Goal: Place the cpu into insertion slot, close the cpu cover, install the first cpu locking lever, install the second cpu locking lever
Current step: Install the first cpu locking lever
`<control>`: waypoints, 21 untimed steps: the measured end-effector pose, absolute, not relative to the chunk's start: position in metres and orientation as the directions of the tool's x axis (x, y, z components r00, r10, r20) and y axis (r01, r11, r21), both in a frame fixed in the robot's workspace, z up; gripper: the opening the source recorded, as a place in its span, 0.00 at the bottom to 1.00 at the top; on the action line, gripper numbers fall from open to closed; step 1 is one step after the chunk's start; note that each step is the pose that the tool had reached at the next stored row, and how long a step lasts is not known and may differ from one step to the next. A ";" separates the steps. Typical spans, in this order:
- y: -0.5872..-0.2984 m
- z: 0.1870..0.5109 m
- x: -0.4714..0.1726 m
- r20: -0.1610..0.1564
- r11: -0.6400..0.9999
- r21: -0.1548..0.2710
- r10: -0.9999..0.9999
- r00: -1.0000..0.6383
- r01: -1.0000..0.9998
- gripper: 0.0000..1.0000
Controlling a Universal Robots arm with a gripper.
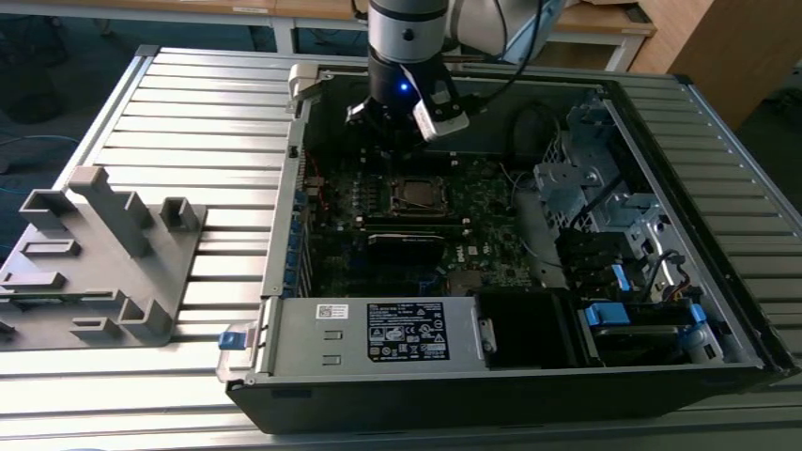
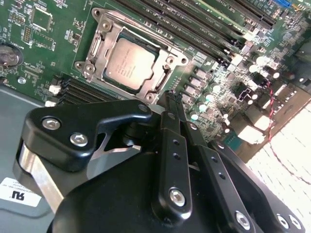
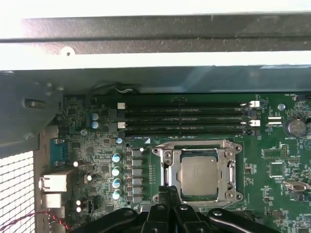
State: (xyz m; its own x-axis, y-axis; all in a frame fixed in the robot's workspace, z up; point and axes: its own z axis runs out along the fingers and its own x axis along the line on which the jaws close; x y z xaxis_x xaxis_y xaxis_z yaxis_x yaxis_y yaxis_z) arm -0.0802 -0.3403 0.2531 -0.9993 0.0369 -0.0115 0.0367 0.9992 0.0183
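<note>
The cpu, a square chip with a dull silver top, lies flat in the insertion slot on the green motherboard inside the open computer case. The cpu cover, a shiny metal frame, lies down around the chip. My gripper hovers just off one edge of the socket. Its black fingers are pressed together with nothing between them. In the exterior view the gripper hangs above the board, just beyond the socket.
Long black memory slots run beside the socket. A power supply with a white label fills the case's near side, and a metal drive cage stands at the exterior view's right. A grey fixture sits on the slatted table.
</note>
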 end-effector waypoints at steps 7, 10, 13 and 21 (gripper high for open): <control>-0.340 0.257 -0.080 -0.012 0.999 0.018 0.037 -0.999 0.037 0.11; -0.340 0.257 -0.084 -0.011 0.999 0.018 0.037 -0.999 0.037 0.11; -0.340 0.256 -0.088 -0.011 0.999 0.018 0.037 -0.999 0.037 0.11; -0.340 0.255 -0.099 -0.011 0.999 0.018 0.037 -0.999 0.037 0.11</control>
State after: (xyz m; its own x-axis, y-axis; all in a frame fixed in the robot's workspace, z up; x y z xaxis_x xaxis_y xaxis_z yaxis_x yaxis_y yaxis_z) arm -0.0992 -0.3403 0.2546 -0.9993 0.0368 -0.0115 0.0366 0.9992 0.0180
